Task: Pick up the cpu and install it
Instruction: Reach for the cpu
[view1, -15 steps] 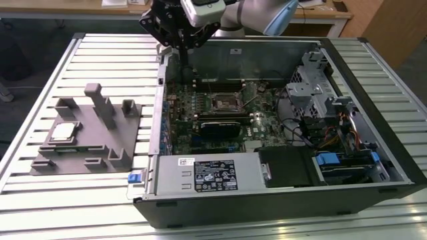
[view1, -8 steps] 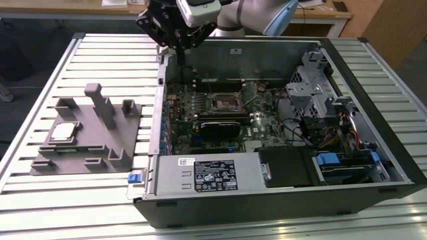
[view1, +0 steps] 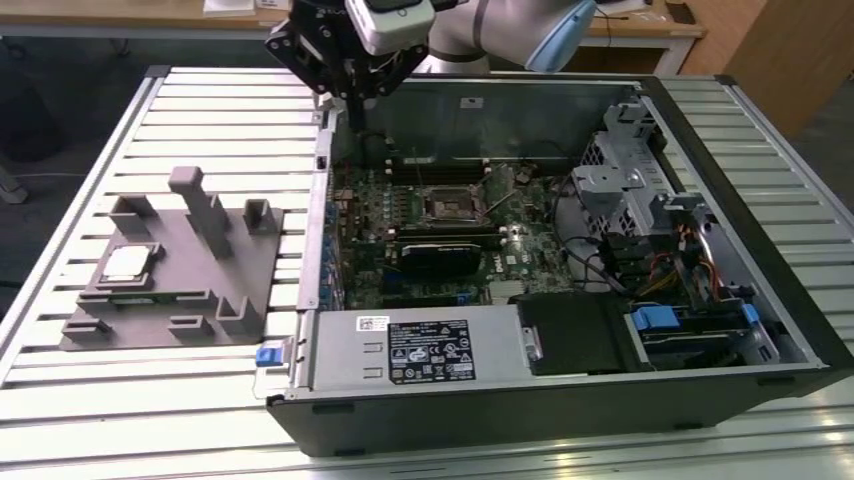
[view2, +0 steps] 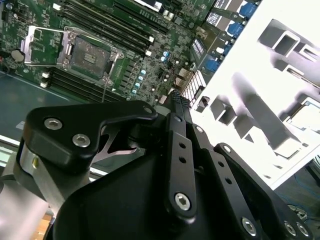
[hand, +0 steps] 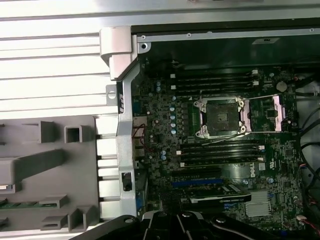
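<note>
The cpu (view1: 124, 262), a small silver square with a pale rim, lies flat in a recess of the grey fixture (view1: 200, 300) at the exterior view's left. My gripper (view1: 359, 97) hangs high over the back left corner of the open computer case (view1: 561, 400), well away from the cpu, with its black fingers drawn together to a point and nothing between them. In the second wrist view the gripper (view2: 176, 96) hovers above the motherboard. The black cpu socket (hand: 220, 117) stands open, its metal load plate (hand: 272, 112) flipped aside.
The case lies on a slatted metal table (view1: 200, 110). Inside it are memory slots (hand: 220, 82), a power supply (view1: 420, 350), a drive cage (view1: 641, 190) and loose cables (view1: 694, 270). The fixture carries tall grey posts (view1: 200, 205).
</note>
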